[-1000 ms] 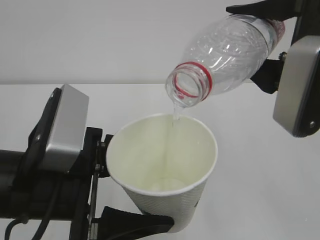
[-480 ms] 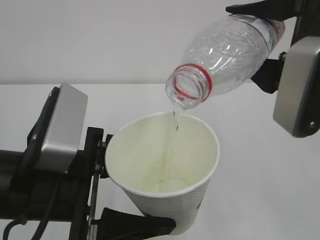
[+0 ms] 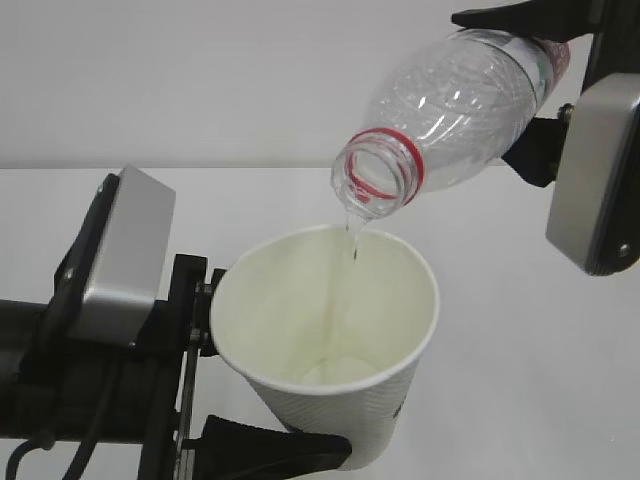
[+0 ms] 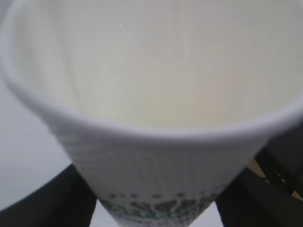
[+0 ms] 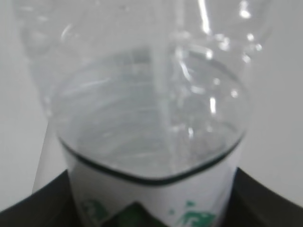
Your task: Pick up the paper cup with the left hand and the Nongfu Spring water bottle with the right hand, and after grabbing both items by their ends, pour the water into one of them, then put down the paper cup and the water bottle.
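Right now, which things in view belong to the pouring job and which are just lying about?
In the job:
white tapered paper cup
clear ribbed plastic water bottle with red neck ring
thin stream of clear water
left gripper
right gripper

Lying about:
nothing; only the bare white table

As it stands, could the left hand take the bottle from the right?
Probably not. The left hand is shut on the paper cup, so it is occupied. The bottle hangs tilted above the cup, gripped by the right hand.
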Tool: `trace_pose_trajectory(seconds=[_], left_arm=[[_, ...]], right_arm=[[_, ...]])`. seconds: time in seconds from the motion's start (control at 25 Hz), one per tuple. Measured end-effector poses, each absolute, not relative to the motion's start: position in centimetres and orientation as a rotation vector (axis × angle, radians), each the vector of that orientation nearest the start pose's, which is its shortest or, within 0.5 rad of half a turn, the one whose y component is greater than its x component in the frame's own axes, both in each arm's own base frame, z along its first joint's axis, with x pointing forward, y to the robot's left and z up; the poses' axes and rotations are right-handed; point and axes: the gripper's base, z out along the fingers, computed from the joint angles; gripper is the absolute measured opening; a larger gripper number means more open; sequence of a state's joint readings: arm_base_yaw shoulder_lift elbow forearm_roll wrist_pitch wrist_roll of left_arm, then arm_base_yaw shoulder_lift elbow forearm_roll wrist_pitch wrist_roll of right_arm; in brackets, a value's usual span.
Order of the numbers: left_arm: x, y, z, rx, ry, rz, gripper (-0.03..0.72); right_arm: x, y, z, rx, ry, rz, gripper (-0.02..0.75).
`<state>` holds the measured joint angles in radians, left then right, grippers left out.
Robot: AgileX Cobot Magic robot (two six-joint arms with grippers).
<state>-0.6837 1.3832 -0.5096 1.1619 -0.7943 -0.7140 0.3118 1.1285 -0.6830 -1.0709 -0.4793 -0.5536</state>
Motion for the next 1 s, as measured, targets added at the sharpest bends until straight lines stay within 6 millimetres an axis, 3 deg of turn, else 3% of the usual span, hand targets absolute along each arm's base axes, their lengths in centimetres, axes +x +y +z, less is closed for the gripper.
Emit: trace_pose_trajectory(seconds=[1.0], left_arm=[[14.95, -19.86, 21.87, 1.333, 1.474, -0.948, 0.528]], right_arm=[[21.64, 10.84, 31.79, -1.55, 0.726, -0.603, 0.468]])
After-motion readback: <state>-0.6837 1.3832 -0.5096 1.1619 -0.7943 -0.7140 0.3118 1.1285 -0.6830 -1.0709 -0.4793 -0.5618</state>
